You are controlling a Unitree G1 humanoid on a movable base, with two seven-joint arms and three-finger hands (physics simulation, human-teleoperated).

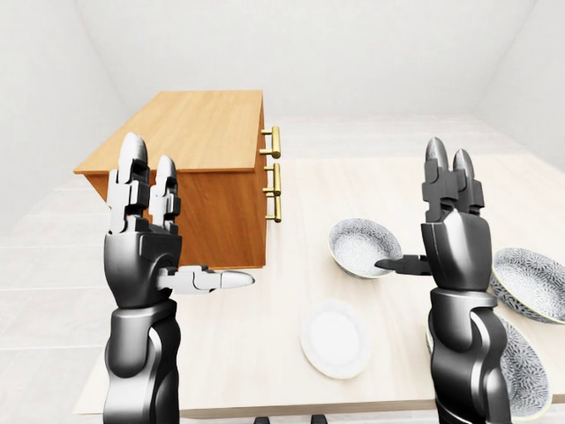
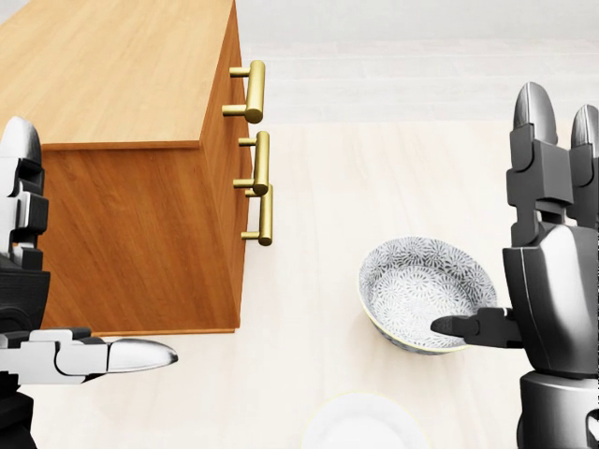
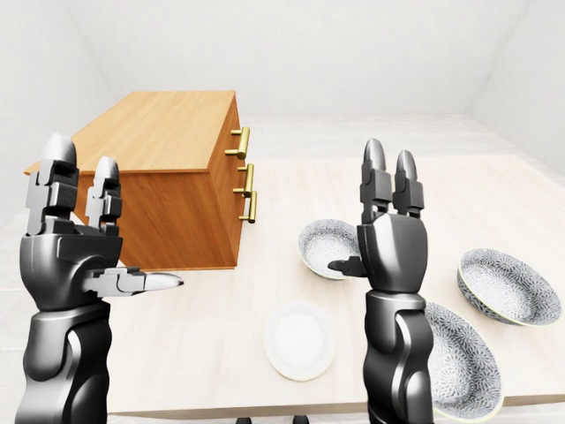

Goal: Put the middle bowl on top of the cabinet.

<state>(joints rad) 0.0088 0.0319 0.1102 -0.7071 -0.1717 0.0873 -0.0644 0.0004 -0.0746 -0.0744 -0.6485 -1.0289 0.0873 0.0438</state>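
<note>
Bowl [image 2: 426,285] sits on the tabletop [image 2: 374,178] just left of my right hand [image 2: 552,290], fingers [image 2: 533,140] apart and upright, thumb [image 2: 468,326] at its rim, far nearer than my open left hand [image 1: 146,256] by the cabinet [image 2: 112,84].

Right hand [image 2: 552,290] hides part of bowl [image 2: 412,281] rim — head view's edge crops plate [image 2: 365,426]

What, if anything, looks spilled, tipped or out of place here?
Nothing stands out. The patterned bowls sit upright, the white plate lies flat, the cabinet stands level, and the left hand and right hand are open and empty.
</note>
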